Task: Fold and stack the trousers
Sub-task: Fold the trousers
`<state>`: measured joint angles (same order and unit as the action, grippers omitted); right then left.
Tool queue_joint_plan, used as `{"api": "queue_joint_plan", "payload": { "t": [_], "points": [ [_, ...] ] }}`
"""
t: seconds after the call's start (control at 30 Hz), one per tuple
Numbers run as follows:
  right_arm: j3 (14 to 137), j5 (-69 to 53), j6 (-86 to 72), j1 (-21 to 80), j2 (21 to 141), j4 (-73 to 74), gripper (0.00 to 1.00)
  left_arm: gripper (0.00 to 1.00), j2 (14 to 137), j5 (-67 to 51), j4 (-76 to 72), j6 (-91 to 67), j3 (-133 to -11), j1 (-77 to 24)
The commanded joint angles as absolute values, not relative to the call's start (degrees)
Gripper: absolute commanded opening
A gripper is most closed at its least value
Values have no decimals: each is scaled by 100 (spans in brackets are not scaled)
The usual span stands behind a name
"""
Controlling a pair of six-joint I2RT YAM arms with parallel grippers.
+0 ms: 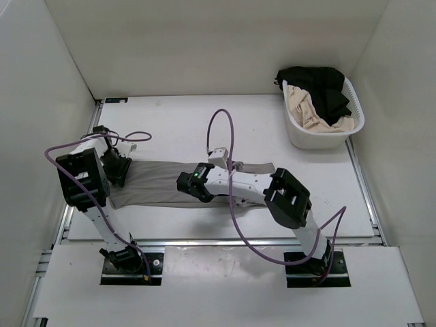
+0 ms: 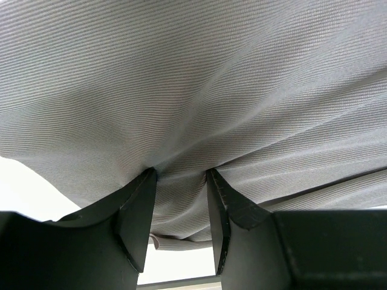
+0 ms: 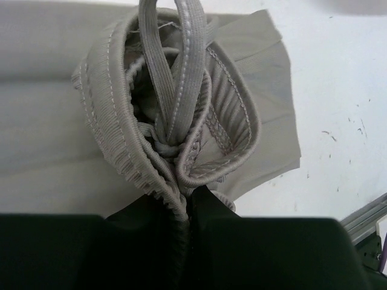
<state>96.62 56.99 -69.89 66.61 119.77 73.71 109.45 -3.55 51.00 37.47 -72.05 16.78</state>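
Note:
Grey trousers (image 1: 157,182) lie stretched across the table, from the left arm towards the right. My left gripper (image 1: 117,170) sits at their left end. In the left wrist view its fingers (image 2: 181,175) stand part open on the grey cloth (image 2: 193,84), and creases spread out from the tips. My right gripper (image 1: 187,185) is towards the right end of the garment. In the right wrist view it (image 3: 186,196) is shut on the gathered elastic waistband (image 3: 175,121), whose drawstring loops stand up above the jaws.
A white laundry basket (image 1: 298,133) stands at the back right with black clothes (image 1: 320,85) and a beige garment (image 1: 306,109) in it. White walls close in the table on three sides. A metal rail (image 3: 369,220) runs along the near table edge.

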Motion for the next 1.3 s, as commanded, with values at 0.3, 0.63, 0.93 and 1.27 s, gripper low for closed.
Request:
{"api": "queue_joint_plan", "payload": {
  "t": [0.3,0.63,0.93,1.27],
  "points": [
    [10801,5765,-6758,6733,12946,7347,0,51,11206,-712,5142,3797,-7462,1670],
    [11004,5924,-6145,6495,13201,6918,18,51,10978,-712,5142,3797,-7462,1670],
    [10854,4590,-3843,6495,12483,4767,90,51,10978,-712,5353,3744,-7866,1670],
    [10900,3357,-2663,6609,11225,4342,88,53,10627,-1116,5905,3744,-8999,1477]
  ]
}}
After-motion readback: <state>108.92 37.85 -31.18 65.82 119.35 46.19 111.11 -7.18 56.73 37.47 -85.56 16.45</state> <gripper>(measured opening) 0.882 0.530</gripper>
